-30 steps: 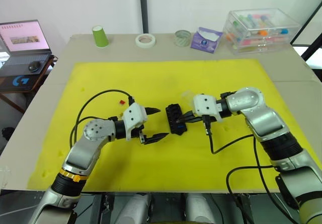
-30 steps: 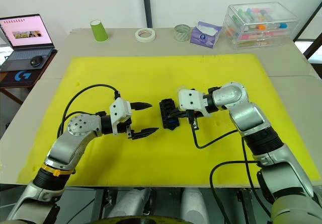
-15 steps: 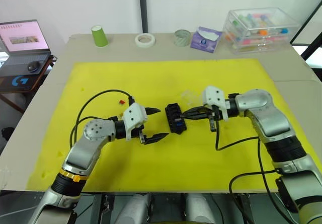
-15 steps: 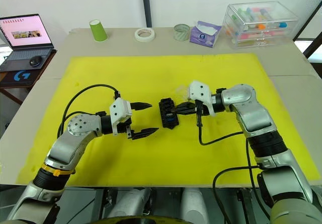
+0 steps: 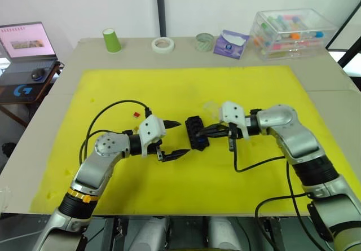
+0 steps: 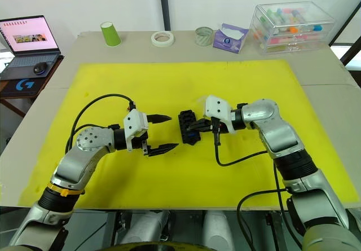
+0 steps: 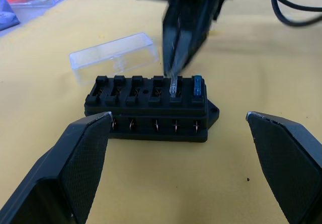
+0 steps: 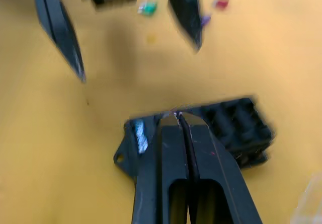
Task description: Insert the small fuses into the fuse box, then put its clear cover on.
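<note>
While seated blue fuse (image 7: 197,86) shows | right end effector (image 7: 173,78) pinches clear fuse (image 7: 174,87) over black fuse box (image 7: 151,113) | left end effector (image 5: 175,139) agape

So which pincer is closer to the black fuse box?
The right pincer. Its tips are over the fuse box, pressing a pale fuse into a slot. The left pincer waits open beside it, apart.

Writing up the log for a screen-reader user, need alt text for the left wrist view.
The right gripper, fingers shut, presses a pale fuse into the black fuse box, next to a blue fuse already seated. The clear cover lies behind the box on the yellow mat, framed by the open left gripper's fingers.
</note>
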Action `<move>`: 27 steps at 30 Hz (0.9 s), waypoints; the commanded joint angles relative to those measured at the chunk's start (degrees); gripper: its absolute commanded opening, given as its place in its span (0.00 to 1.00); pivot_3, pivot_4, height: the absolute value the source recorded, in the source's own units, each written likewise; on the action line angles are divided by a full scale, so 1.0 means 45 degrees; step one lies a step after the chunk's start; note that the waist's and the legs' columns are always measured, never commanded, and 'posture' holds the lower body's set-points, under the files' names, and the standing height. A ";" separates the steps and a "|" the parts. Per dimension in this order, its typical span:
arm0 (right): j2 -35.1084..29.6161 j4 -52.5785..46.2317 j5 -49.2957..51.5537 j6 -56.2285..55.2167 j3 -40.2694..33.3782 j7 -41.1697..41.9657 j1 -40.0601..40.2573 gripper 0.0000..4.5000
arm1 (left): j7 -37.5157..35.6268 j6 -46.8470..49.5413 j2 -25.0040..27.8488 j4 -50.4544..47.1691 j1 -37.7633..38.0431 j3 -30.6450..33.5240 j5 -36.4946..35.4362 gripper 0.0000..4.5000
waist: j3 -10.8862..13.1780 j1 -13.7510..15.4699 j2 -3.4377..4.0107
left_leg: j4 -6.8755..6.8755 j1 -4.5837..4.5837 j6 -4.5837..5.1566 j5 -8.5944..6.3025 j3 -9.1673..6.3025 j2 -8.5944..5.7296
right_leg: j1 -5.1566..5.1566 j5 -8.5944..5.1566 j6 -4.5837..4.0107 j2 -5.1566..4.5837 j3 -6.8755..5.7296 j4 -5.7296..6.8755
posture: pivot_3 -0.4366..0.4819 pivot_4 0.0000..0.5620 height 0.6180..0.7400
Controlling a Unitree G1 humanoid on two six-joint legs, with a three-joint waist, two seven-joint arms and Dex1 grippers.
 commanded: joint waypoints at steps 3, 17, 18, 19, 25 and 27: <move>0.0050 0.0876 -0.0888 -0.0511 0.0331 -0.0196 -0.0215 0.01 | 0.0005 -0.0037 0.0122 -0.0399 0.0016 0.0109 -0.0188 1.00 | -0.0005 0.0009 -0.0008 | 0.0002 0.0007 0.0000 0.0000 -0.0003 0.0000 | 0.0009 0.0000 0.0000 0.0002 -0.0002 0.0000 | 0.48 0.27 1.00; 0.0131 -0.0913 0.2331 0.1140 -0.2019 0.0259 -0.0416 0.01 | 0.0108 0.0324 0.0648 -0.0781 0.0010 0.1113 -0.0843 1.00 | 0.0001 -0.0002 -0.0001 | -0.0009 0.0000 0.0000 0.0000 -0.0012 0.0001 | 0.0005 0.0000 0.0000 0.0003 -0.0004 -0.0014 | 0.48 0.27 1.00; -0.0082 -0.1089 0.2399 0.1282 -0.2343 0.0082 -0.0393 0.01 | 0.0075 0.0529 0.0901 -0.0789 -0.0098 0.1531 -0.1098 1.00 | 0.0002 0.0000 0.0000 | -0.0009 0.0000 0.0000 0.0000 -0.0012 0.0001 | 0.0005 0.0000 0.0000 0.0003 -0.0004 -0.0014 | 0.48 0.27 1.00; -0.0335 -0.1206 0.2360 0.1317 -0.2643 -0.0090 -0.0340 0.01 | 0.0034 0.0729 0.1206 -0.0721 -0.0202 0.1989 -0.1333 1.00 | 0.0002 0.0000 -0.0001 | -0.0009 -0.0002 0.0000 0.0000 -0.0012 0.0001 | 0.0003 0.0000 0.0000 0.0003 -0.0004 -0.0014 | 0.48 0.27 1.00; -0.1369 -0.1486 0.2378 0.1407 -0.3348 -0.0376 0.0557 0.01 | -0.0349 0.0659 0.2594 0.0246 -0.0329 0.3193 -0.1570 1.00 | 0.0003 0.0024 0.0001 | -0.0009 -0.0007 0.0001 -0.0001 -0.0014 0.0001 | 0.0001 0.0000 0.0000 0.0002 -0.0010 -0.0020 | 0.48 0.27 1.00; -0.1397 -0.1589 0.2500 0.1515 -0.3441 -0.0463 0.0668 0.01 | -0.0439 0.0653 0.2703 0.0372 -0.0326 0.3340 -0.1645 1.00 | 0.0005 0.0006 0.0004 | -0.0009 -0.0007 0.0001 -0.0001 -0.0015 0.0001 | 0.0001 0.0000 0.0000 0.0002 -0.0010 -0.0019 | 0.48 0.27 1.00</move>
